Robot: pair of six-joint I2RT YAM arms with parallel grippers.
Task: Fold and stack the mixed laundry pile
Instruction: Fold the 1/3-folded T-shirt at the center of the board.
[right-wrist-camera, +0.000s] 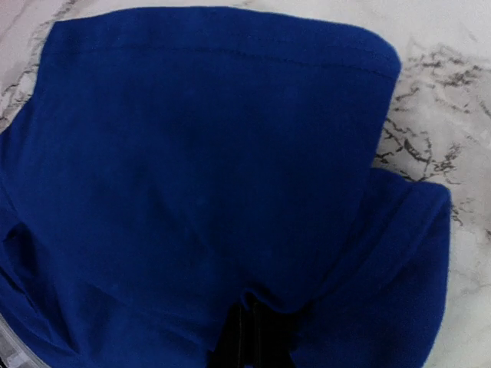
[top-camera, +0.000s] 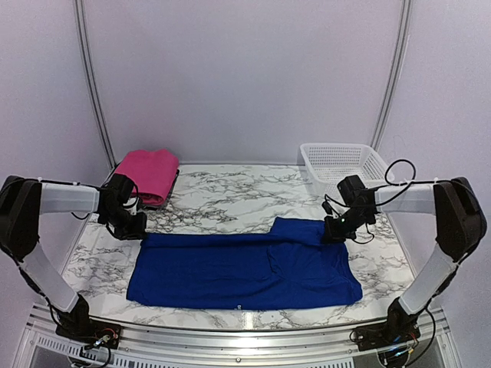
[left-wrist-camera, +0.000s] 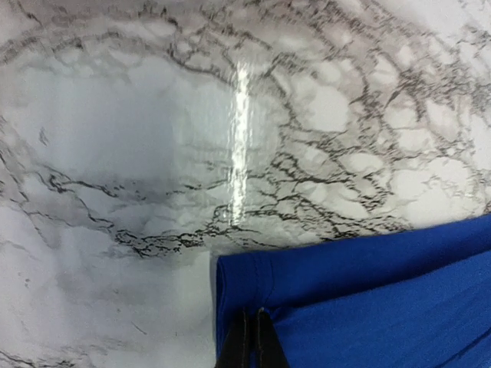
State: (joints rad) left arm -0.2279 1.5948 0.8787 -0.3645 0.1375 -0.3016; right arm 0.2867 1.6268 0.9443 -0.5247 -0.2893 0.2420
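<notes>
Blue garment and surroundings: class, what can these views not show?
- Top view: lower layers of blue garment, under its own fold.
- Left wrist: left end effector cut by bottom edge.
- Right wrist: right end effector half buried in cloth.
- Top view: tray mostly under pink garment.

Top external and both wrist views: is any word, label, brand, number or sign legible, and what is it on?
No readable text in any view.
Blue garment: plain cloth, no print. A tiny pale speck at its near hem may be a tag, but it is too small to read.
Pink garment: plain, no label showing.
White basket: bare mesh, no marking.
Marble table: veining only.
</notes>
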